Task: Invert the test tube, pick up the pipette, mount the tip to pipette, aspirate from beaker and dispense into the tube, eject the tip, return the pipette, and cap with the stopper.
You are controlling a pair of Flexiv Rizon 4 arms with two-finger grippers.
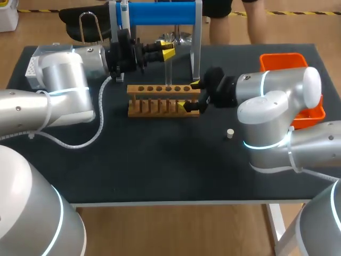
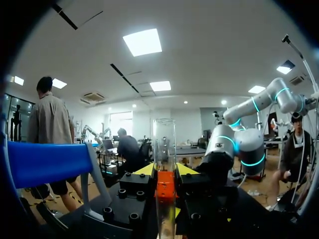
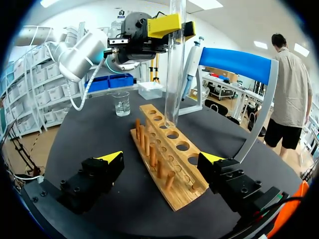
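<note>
Clamping the test tube (image 1: 169, 72) from two sides, the left gripper (image 1: 167, 52) holds it upright with its lower end at a hole in the wooden rack (image 1: 160, 101); how deep it sits I cannot tell. The right gripper (image 1: 192, 96) has its fingers wide apart, one on each side of the rack's end nearest that arm. To seat the tube well, I judge the left arm should hold it plumb, lower it slowly and release only once it rests. Closing the right fingers on the rack would steady it. Further out, the stopper (image 1: 230, 133) lies on the table (image 1: 160, 170), the pipette (image 3: 191, 64) hangs on its blue stand (image 1: 160, 13), and the beaker (image 3: 121, 103) stands beyond the rack.
</note>
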